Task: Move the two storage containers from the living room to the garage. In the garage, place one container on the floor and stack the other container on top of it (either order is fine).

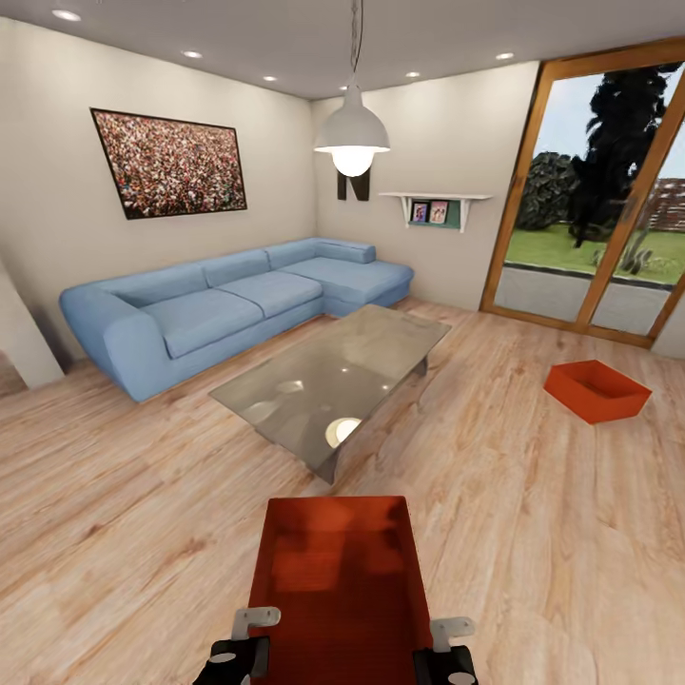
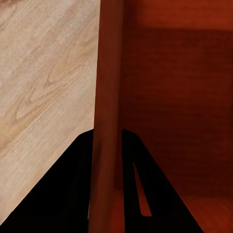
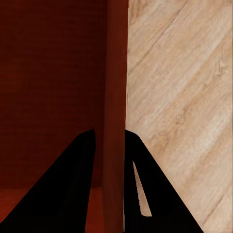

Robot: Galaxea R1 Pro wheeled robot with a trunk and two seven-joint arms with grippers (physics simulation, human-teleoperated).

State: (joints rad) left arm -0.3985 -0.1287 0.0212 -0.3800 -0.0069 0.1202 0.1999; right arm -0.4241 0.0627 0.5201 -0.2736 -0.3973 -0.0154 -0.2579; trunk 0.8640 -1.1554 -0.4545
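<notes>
gripping near orange-red bin (image 1: 333,571) w/ both grippers, left (image 2: 104,194) & right (image 3: 114,194), on side walls; long axis fwd; 2nd bin (image 1: 596,390) far right.

Both tools grip one orange-red container (image 1: 335,580); another container (image 1: 596,390) sits on wood floor (image 1: 533,533).

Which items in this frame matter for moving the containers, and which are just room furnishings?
Part of the job:
- held storage container, left gripper and right gripper each clamped on a side wall
- second storage container on the wood floor near the glass door

Just furnishings:
- blue sofa
- glass coffee table
- pendant lamp
- wall picture
- wall shelf
</notes>
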